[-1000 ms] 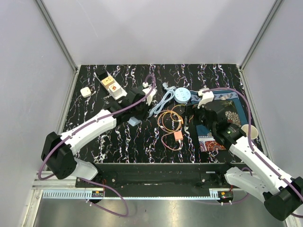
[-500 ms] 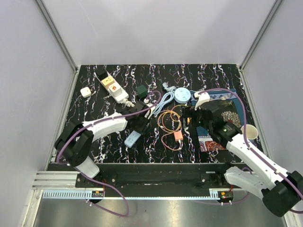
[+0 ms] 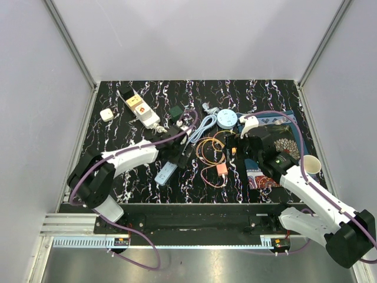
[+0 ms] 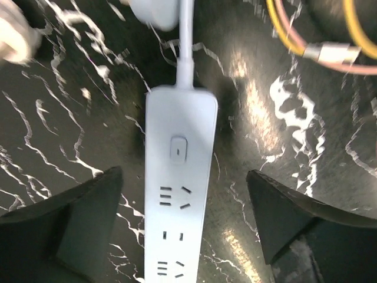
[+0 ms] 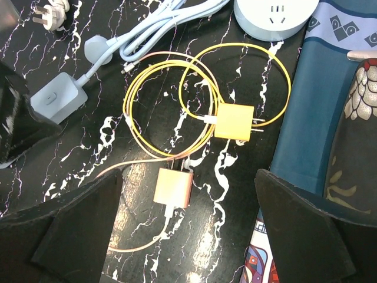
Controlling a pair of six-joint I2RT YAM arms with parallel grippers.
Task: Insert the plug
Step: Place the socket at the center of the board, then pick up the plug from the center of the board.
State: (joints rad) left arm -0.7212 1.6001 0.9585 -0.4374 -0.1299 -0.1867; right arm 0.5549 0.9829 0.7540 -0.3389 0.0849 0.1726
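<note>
Jaws spread wide, the left gripper [image 4: 185,197] hangs over a pale blue power strip [image 4: 177,147], flanking it without touching. We see the right gripper [image 5: 188,183], equally wide apart, above an orange charger [image 5: 174,188]; the white three-pin plug [image 5: 50,15] lies loose at eleven o'clock from it.
</note>
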